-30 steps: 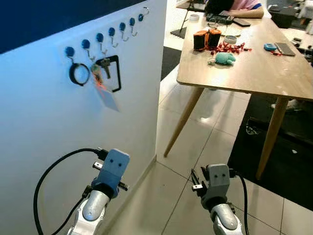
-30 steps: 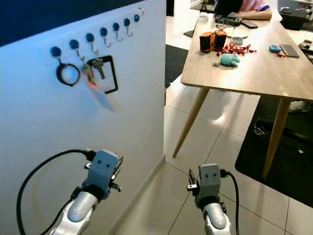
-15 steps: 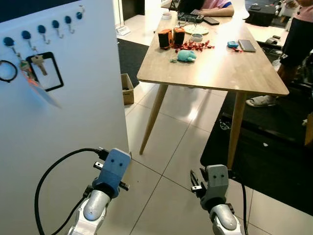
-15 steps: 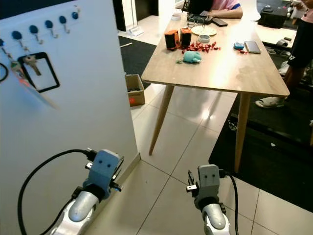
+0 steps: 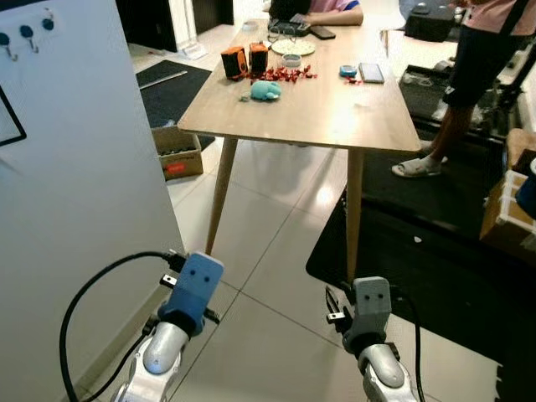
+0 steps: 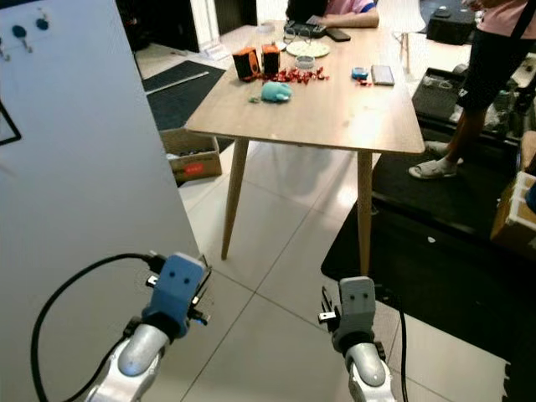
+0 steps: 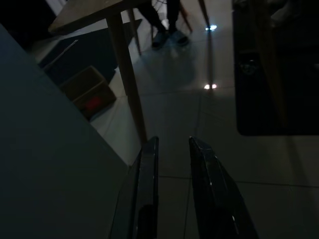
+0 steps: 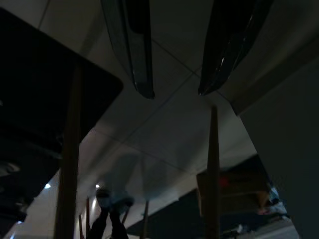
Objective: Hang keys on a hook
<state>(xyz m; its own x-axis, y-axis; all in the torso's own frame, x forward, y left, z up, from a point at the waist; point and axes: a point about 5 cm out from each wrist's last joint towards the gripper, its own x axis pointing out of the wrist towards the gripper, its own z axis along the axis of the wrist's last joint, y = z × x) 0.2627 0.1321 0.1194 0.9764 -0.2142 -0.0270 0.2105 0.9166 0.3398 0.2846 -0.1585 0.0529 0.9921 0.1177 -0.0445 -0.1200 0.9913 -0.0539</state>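
Hooks (image 5: 23, 33) on white panel (image 5: 75, 184), wooden table (image 5: 335, 109) beside.

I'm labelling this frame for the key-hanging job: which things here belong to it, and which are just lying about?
Job: blue hooks on the white panel.
Lying about: wooden table, teal toy, orange speakers, phone, cardboard box.

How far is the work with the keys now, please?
Done, it seems: a second ago keys hung on the row of blue hooks of the white wall panel. In hand: nothing; the left gripper and right gripper hang low, fingers apart and empty. Left: probably nothing; the camera has turned toward the long wooden table.
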